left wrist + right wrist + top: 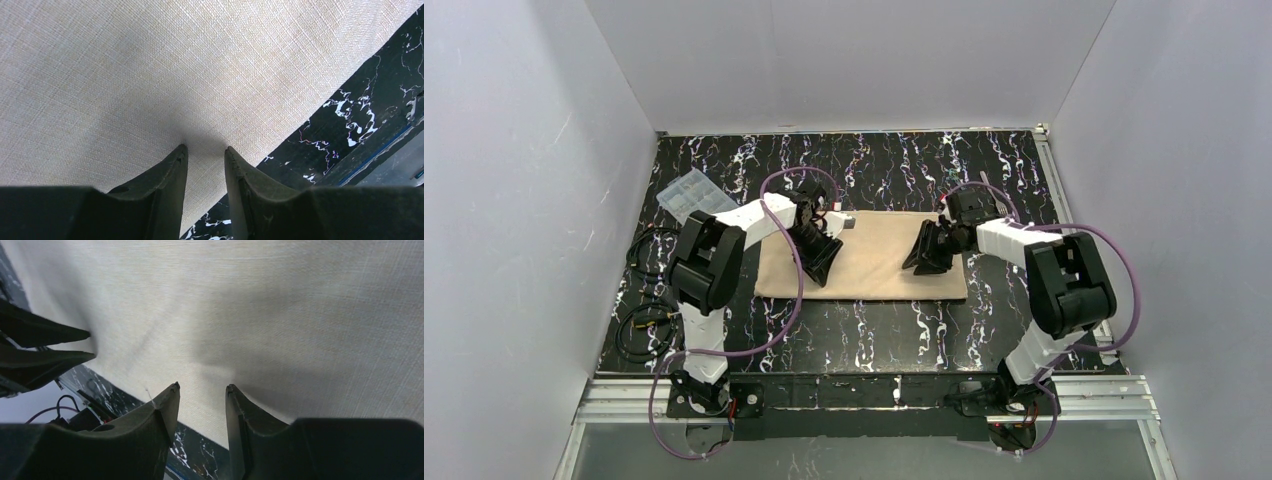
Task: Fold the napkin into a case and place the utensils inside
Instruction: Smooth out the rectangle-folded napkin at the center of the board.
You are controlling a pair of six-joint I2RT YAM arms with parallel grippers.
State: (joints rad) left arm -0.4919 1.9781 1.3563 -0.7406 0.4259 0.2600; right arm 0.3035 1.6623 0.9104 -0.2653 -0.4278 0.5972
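**Fig. 1. Early folding stage.** The napkin (874, 265) lies flat at the middle of the table (874, 335), a plain tan woven cloth (150, 75), smooth and nearly creaseless (300, 305). It shows as a wide rectangle, so I judge that one fold may be made. No narrow case is formed, and I cannot pick out the utensils, so loading is all left to do. I have the left gripper (821, 262) and right gripper (927, 260) tip-down near the cloth's near edge, well apart. Each wrist view shows the jaws parted by a narrow gap (205, 148), with flat cloth between them and nothing pinched (201, 386). A clear box (689, 192) sits far-left.
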